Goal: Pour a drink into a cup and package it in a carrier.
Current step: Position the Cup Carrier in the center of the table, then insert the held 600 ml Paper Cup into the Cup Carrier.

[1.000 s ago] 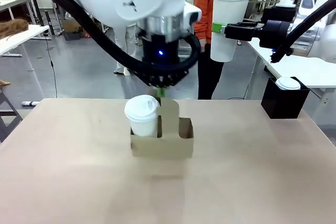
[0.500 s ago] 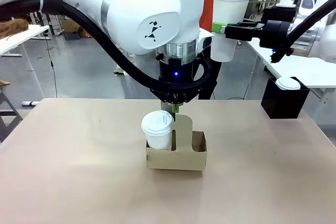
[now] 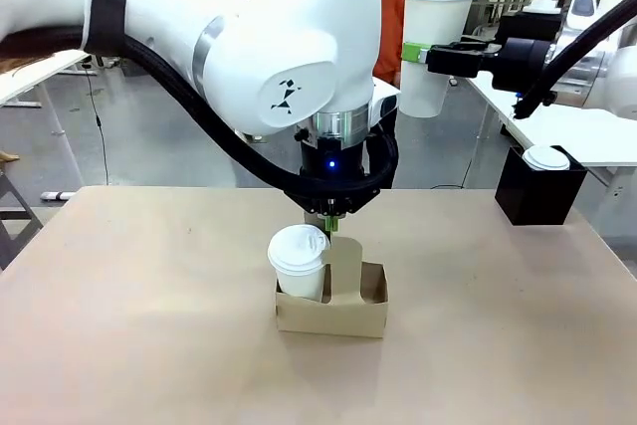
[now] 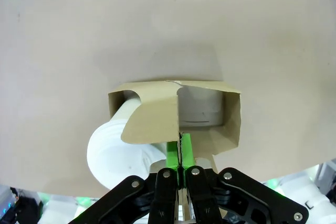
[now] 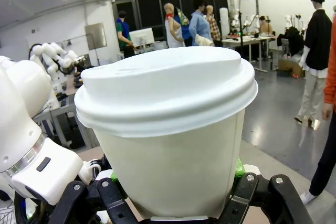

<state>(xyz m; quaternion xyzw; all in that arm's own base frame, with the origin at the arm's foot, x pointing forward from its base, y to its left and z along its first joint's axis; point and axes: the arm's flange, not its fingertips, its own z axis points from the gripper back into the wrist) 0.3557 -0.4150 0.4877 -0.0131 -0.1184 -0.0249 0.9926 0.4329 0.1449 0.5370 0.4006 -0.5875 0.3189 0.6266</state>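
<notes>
Cardboard carrier (image 3: 331, 310) holds lidded white cup (image 3: 298, 258) in left compartment. Left pincer (image 4: 179, 156) clamped on its handle panel (image 3: 345, 264), wrist view confirms. Right pincer (image 3: 418, 52) grips tall lidded cup (image 3: 435, 37) aloft.

Brown cardboard carrier (image 3: 331, 311), plain tan table (image 3: 149, 296).
Left gripper (image 4: 179, 148) black, green pads; white lidded cup (image 3: 299, 258) just beside it; held cup (image 3: 436, 7) in right gripper (image 3: 428, 55) all white.

The tan table (image 3: 149, 325) bears a cardboard carrier (image 3: 330, 311) near its middle. A black box (image 3: 537, 191) stands at its far right corner.
</notes>
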